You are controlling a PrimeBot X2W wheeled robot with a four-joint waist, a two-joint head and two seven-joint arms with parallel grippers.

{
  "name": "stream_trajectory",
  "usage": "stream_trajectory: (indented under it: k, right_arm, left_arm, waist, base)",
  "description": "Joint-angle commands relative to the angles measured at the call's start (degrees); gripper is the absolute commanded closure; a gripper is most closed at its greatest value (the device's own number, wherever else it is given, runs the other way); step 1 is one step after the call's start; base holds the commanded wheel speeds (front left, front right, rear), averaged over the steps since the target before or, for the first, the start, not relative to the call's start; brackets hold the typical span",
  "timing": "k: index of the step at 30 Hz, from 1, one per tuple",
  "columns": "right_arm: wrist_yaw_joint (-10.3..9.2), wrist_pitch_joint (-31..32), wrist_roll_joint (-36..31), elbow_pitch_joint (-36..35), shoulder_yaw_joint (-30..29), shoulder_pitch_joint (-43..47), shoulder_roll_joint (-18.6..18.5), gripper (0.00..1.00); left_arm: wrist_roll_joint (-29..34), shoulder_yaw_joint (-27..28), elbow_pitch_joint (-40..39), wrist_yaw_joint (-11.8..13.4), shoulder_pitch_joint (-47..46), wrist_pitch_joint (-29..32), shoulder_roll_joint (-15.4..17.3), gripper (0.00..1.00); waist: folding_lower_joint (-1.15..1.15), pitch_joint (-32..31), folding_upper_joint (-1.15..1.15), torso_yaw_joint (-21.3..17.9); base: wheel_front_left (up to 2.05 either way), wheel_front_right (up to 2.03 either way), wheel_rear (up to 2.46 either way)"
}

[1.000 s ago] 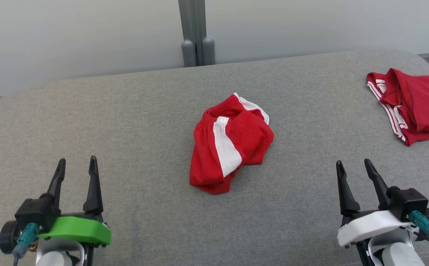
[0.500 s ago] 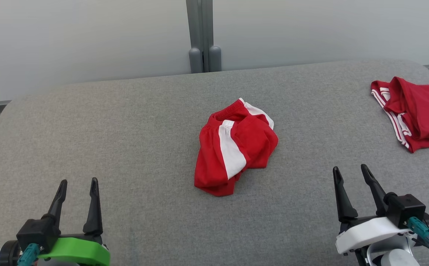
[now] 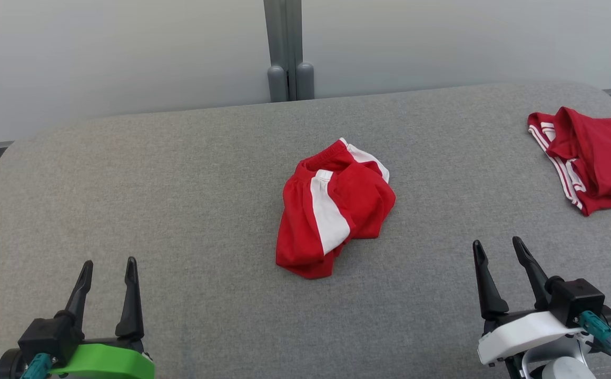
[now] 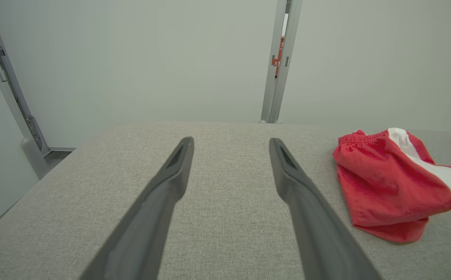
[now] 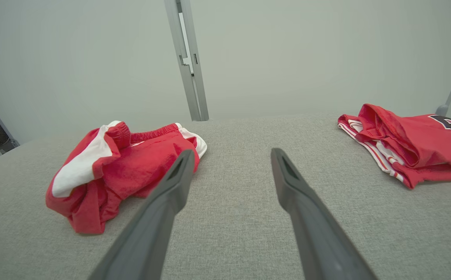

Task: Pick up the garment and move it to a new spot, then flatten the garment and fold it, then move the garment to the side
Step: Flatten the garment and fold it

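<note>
desk [image 3: 179, 184]: grey, cloth-covered, wide; it carries everything here.
jersey [image 3: 595, 152]: red with white stripes, lying at the desk's far right edge, well apart from the shorts; it looks already dealt with, so it is best left alone.
shorts [image 3: 332, 208]: red with a white side panel, crumpled in a heap near the desk's middle, waistband toward the far side.
left hand [image 3: 106, 268]: fingers apart, empty, low at the near left, well apart from the shorts, which lie ahead and to its right.
right hand [image 3: 495, 250]: fingers apart, empty, low at the near right; the shorts lie ahead and to its left, somewhat nearer than to the left hand.
step: the first reach for the shorts, not yet begun by the look of it.
how to do it well: come down on a raised fold or the waistband, pinch cloth only and not the desk cover, and lift high enough that the heap hangs free before carrying it.
risk: a shallow pinch may slip off the slick fabric.
</note>
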Motion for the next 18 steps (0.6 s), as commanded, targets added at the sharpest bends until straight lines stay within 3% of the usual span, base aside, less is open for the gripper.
stream_trajectory:
  k: [1, 18]
  right_arm:
    - [-0.02, 0.03, 0.35, 0.02, 0.00, 0.59, -0.17, 0.00]
    - [-0.02, 0.06, 0.48, 0.58, -0.24, 0.26, -0.05, 0.00]
  left_arm:
    - [0.14, 0.42, -0.16, -0.43, 1.10, 0.00, -0.21, 0.00]
    - [1.70, 2.45, 0.42, -1.02, 1.59, 0.01, -1.74, 0.00]
  waist:
    - [0.00, -0.02, 0.00, 0.02]
    - [0.00, 0.00, 0.00, 0.14]
  base:
    - [0.00, 0.00, 0.00]
    - [0.00, 0.00, 0.00]
